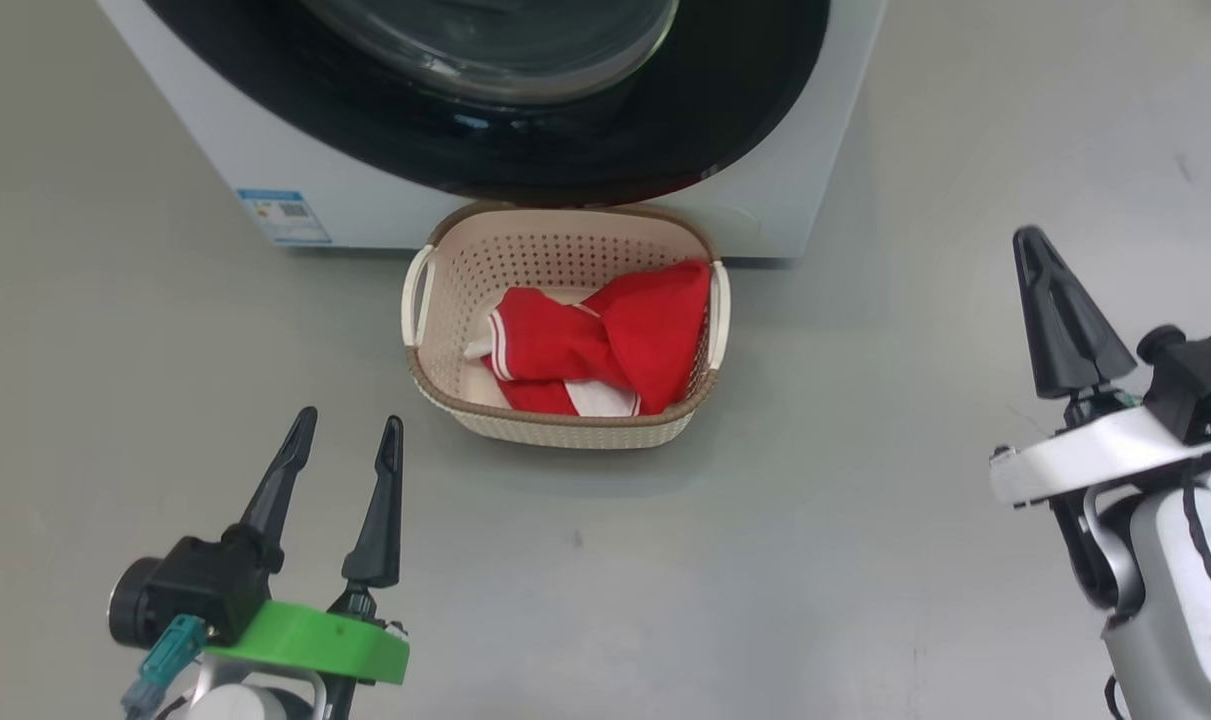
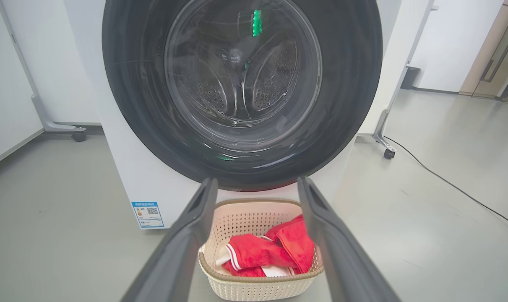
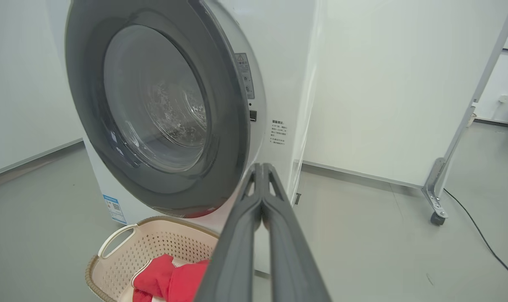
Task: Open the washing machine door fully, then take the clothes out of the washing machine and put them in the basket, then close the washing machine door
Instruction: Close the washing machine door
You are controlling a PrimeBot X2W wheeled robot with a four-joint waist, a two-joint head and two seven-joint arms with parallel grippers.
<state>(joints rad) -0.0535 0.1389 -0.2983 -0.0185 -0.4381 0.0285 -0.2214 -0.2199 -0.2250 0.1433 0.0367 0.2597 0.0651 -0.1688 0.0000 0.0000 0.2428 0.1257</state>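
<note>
Clothes, bright red fabric with white striped trim (image 1: 605,340), are lying in the small cream perforated plastic basket (image 1: 565,428), sitting just before the big white front-loading washing machine (image 1: 265,150). Its round, glossy black-rimmed glass door (image 2: 132,105) is looking shut. Left gripper (image 1: 350,418) is hanging spread and empty; right gripper (image 1: 1030,240) is clenched on nothing. If unlatched, try pressing the rim squarely, avoiding the basket.

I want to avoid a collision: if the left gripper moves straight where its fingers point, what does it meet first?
Probably the lower black rim of the washing machine door, just above the basket; depth is unclear.
</note>
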